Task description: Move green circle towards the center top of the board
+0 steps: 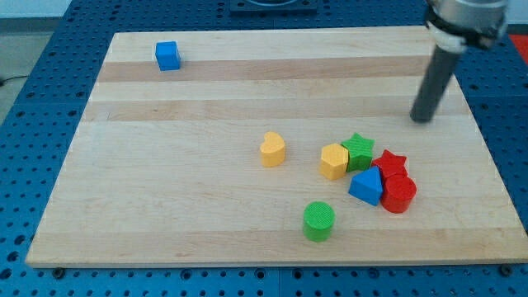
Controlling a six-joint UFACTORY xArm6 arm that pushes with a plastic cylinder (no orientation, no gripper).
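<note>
The green circle (318, 220) lies below-right of the yellow heart (273, 148), below-left of the blue triangle (366, 185).

The green circle (318, 221) is seen low on the counter (190, 190), alone, just below a cluster formed by a yellow block (333, 161), green star (358, 151), red star (389, 162), blue triangle (366, 186) and red cylinder (398, 195). A yellow heart (273, 149) is placed left of the cluster, a blue cube (167, 55) at top left. My tip (421, 120) is found at the view's right, above the cluster and apart from it.

Blue cube (167, 55) sitting alone at view's top left. Yellow heart (273, 149) lying mid-board. Yellow hexagon (333, 161), green star (359, 151), red star (389, 163), blue triangle (367, 185), red cylinder (399, 195) clustering right of it.
</note>
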